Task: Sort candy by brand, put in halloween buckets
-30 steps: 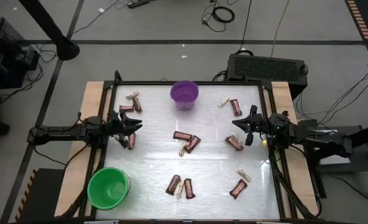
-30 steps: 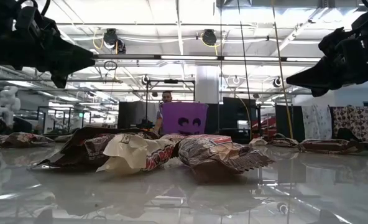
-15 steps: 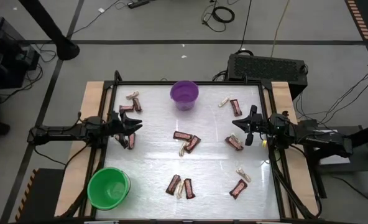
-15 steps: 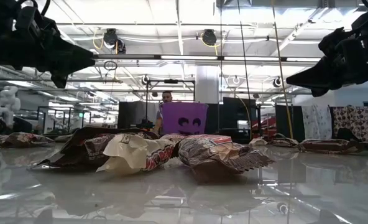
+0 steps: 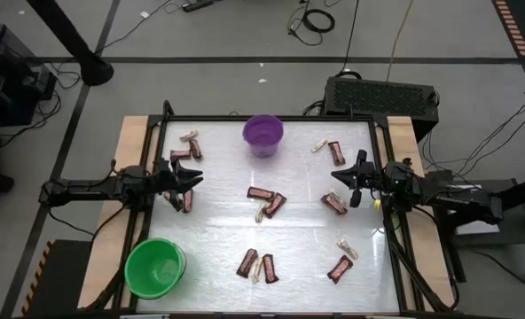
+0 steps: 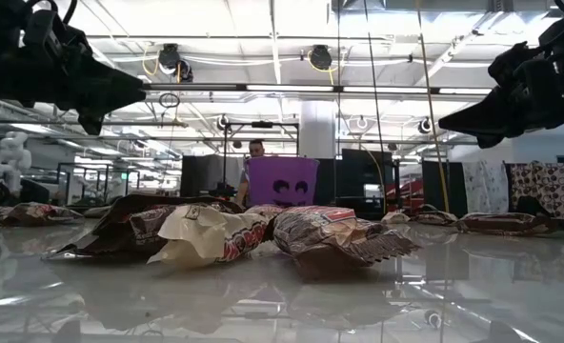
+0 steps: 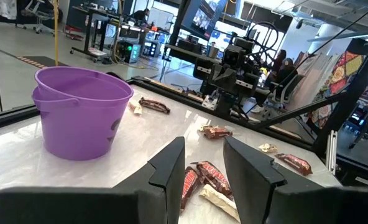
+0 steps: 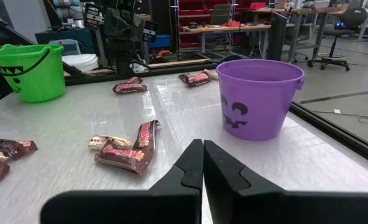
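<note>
Roughly from the front edge back: the green bucket (image 5: 155,268) stood upright at the near left corner, mouth up. Along the near edge lay three brown bars, two side by side (image 5: 246,261) with long axes running front to back and a cream twist (image 5: 256,271) between them. The third bar (image 5: 340,268) lay diagonally towards the right, with another cream twist (image 5: 347,249) just behind it.

At mid-table two more bars (image 5: 267,198) lay touching, one crosswise and one slanted, with a cream twist (image 5: 262,211) against them. One bar (image 5: 333,204) lay aslant below the right gripper (image 5: 336,175), whose jaws were pressed together on nothing. What looked like two bars (image 5: 183,201) lay under the left gripper (image 5: 196,180). Its fingers (image 7: 171,163) stood apart and empty. Both grippers hovered above the table (image 5: 218,235), pointing inward at each other.

Farther back on the left were two bars (image 5: 187,151) and a cream twist (image 5: 188,136). On the far right, one bar (image 5: 336,152) pointed front to back beside a cream twist (image 5: 318,144). The purple bucket (image 5: 262,135) stood upright at the far edge's middle.

That made about eleven bars, five twists and two buckets. No candy showed inside either bucket.
</note>
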Robot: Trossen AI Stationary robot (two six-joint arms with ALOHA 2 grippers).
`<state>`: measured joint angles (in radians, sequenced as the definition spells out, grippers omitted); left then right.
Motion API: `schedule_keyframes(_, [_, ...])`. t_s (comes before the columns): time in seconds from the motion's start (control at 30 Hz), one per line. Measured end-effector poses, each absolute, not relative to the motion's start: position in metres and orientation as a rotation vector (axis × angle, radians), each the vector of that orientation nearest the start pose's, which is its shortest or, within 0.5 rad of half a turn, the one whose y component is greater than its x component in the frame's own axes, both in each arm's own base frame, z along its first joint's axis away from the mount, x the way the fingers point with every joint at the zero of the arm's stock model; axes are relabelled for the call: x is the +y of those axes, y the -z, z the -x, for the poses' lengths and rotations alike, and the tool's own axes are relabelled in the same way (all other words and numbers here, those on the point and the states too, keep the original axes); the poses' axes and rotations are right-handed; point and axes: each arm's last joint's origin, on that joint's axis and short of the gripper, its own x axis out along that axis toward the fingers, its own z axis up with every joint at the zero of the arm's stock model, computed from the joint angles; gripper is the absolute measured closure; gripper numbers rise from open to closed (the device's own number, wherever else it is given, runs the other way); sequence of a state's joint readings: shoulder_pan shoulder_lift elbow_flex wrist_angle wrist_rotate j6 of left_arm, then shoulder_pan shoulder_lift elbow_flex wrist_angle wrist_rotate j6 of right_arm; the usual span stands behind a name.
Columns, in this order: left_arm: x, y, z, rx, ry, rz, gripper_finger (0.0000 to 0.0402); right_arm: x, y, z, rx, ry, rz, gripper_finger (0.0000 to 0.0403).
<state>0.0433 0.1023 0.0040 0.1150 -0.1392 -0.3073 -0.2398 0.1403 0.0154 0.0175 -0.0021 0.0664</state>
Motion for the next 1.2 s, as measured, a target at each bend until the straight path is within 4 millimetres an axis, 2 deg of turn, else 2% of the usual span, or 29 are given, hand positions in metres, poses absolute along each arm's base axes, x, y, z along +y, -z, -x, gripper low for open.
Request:
schedule_keyframes(0.97, [0.0085,-0.1678,-0.1032,-0.045,-0.179,0.307,0.0283,-0.025,-0.1593,-0.1023,0.097,0.241,-0.079,0.0399])
schedule_keyframes(1.2, [0.0085,-0.1678,-0.1032,-0.045,-0.179,0.307,0.0283,-0.0251,-0.1679,-0.1028,0.0,0.239,-0.131,0.0399])
